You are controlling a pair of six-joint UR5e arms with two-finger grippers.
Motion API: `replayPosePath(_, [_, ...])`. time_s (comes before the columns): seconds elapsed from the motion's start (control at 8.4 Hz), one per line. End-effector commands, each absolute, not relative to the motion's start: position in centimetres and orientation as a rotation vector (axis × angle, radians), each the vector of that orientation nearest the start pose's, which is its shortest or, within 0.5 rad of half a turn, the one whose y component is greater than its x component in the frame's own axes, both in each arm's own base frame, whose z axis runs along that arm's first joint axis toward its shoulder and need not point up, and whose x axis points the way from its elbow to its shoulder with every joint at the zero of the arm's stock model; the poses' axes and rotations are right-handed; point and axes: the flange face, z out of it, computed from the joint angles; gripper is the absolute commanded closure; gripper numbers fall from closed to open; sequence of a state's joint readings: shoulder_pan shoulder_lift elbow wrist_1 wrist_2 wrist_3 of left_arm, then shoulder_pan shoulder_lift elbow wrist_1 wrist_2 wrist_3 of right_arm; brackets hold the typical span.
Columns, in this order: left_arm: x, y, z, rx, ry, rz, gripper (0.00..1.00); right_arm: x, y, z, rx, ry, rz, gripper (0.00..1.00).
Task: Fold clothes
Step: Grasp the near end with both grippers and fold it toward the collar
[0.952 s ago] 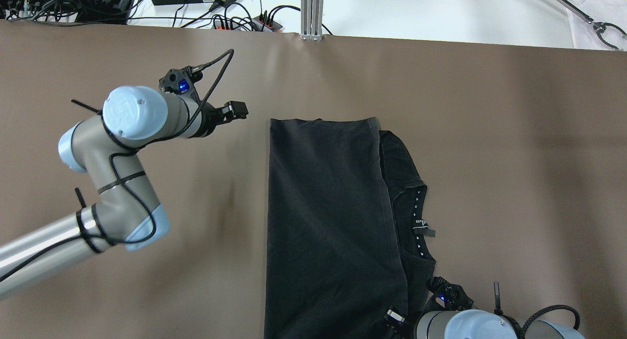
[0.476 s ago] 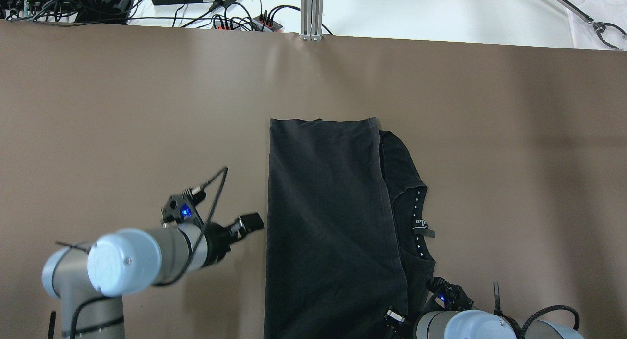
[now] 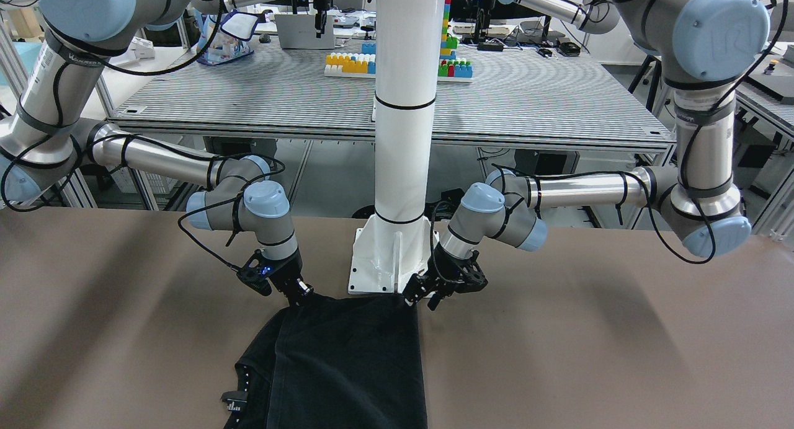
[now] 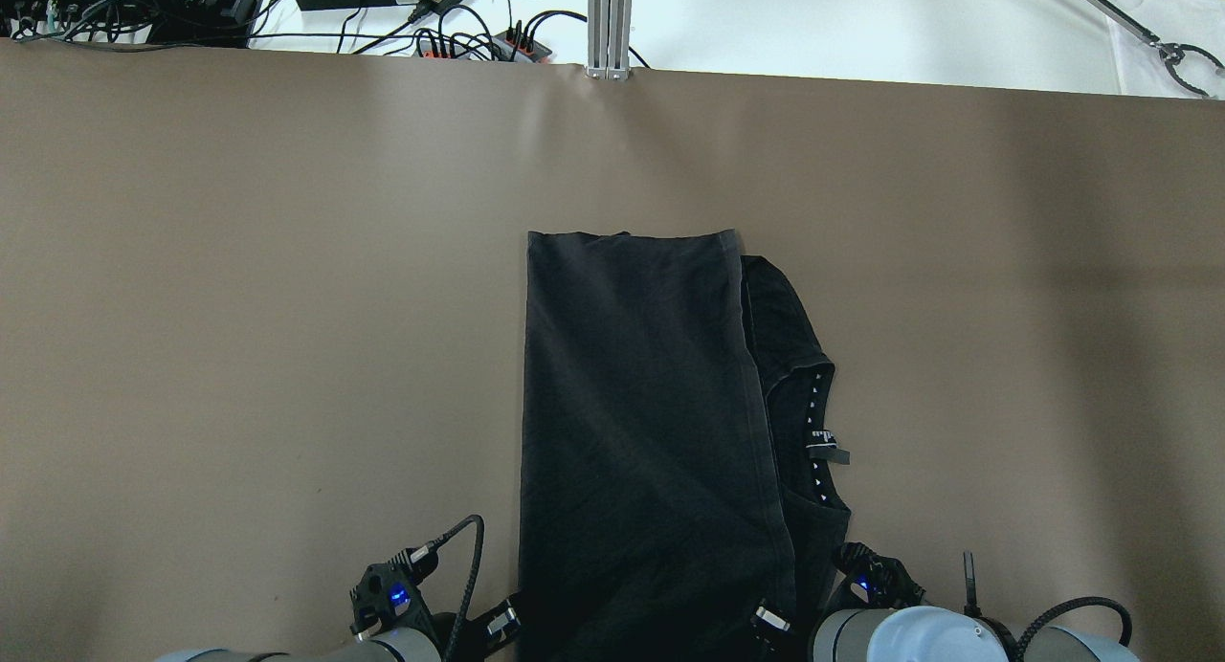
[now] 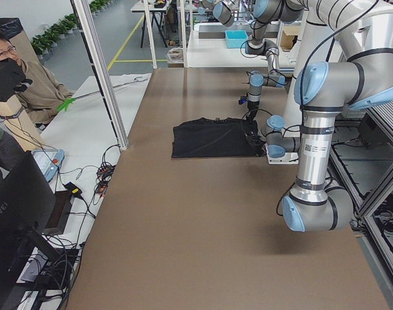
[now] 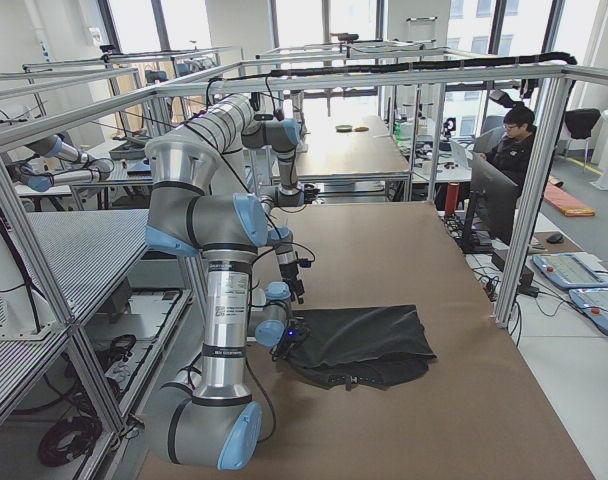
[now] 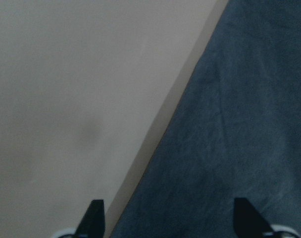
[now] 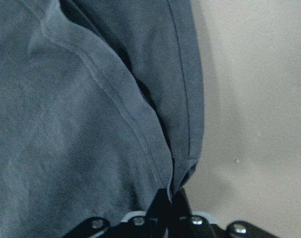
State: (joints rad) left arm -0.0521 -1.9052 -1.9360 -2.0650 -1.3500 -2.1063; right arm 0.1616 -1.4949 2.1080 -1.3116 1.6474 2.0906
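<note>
Though earlier far off, left fingers [image 7: 94, 217] now astride garment [image 4: 651, 404] edge.

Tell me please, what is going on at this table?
Two robot arms are folding a black garment on the brown table. It lies already folded into a long strip. The right end effector is shut on one corner of it on the robot's side. The left end effector is open, astride the cloth's edge near the other robot-side corner.
</note>
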Motion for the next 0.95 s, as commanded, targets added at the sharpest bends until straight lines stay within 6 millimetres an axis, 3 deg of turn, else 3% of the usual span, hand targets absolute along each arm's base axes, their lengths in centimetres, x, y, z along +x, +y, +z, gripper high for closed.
replayPosePath(0.0, [57.1, -15.3, 26.0, -0.119, 1.212, -0.633, 0.25, -46.5, -20.3, 34.6, -0.233, -0.864, 0.602, 1.00])
replayPosePath(0.48, [58.5, -14.7, 27.0, -0.128, 1.190, -0.641, 0.37, -46.5, -20.3, 34.5, -0.235, -0.867, 0.601, 1.00])
replayPosePath(0.59, [58.5, -14.7, 26.9, -0.130, 1.192, -0.642, 0.53, -46.5, -20.3, 34.5, -0.235, -0.867, 0.601, 1.00])
replayPosePath(0.71, [58.4, -14.8, 26.6, -0.136, 1.197, -0.648, 0.94, -46.5, -20.3, 34.4, -0.235, -0.868, 0.601, 1.00])
replayPosePath(0.83, [58.3, -14.8, 26.7, -0.137, 1.196, -0.647, 1.00, -46.3, -20.3, 34.1, -0.236, -0.874, 0.600, 1.00])
